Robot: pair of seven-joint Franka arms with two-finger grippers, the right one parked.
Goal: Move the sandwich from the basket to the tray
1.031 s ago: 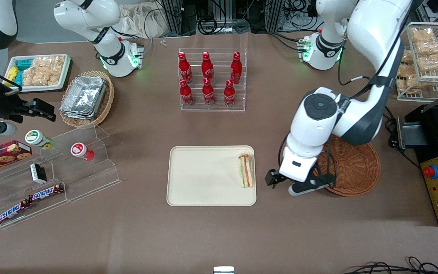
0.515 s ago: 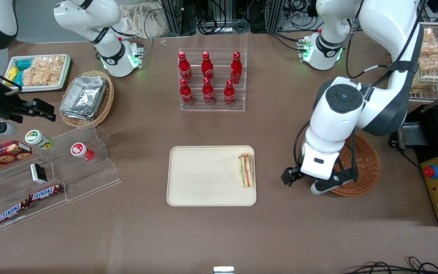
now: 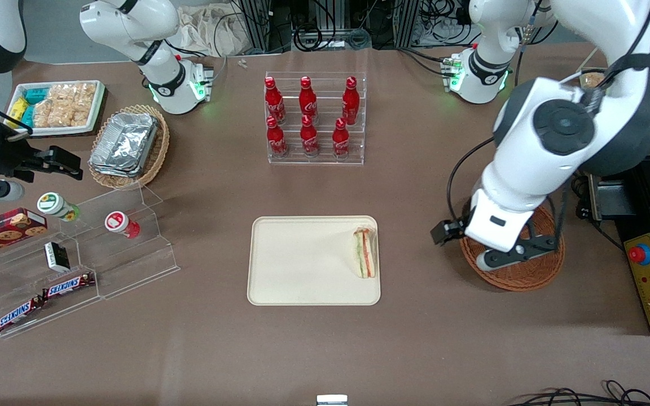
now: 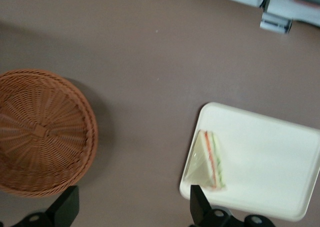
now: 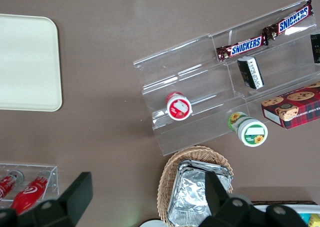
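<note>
White-bread sandwich (image 3: 365, 253) on tray (image 3: 302, 265), apart from wide-spread empty gripper (image 4: 131, 211) above basket (image 3: 534, 270).

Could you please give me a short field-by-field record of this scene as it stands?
sandwich: lying on the tray, at its edge toward the working arm
tray: holds only the sandwich
basket: empty, beside the tray
gripper: open, holding nothing, raised above the table between basket and tray
task status: sandwich already placed
</note>
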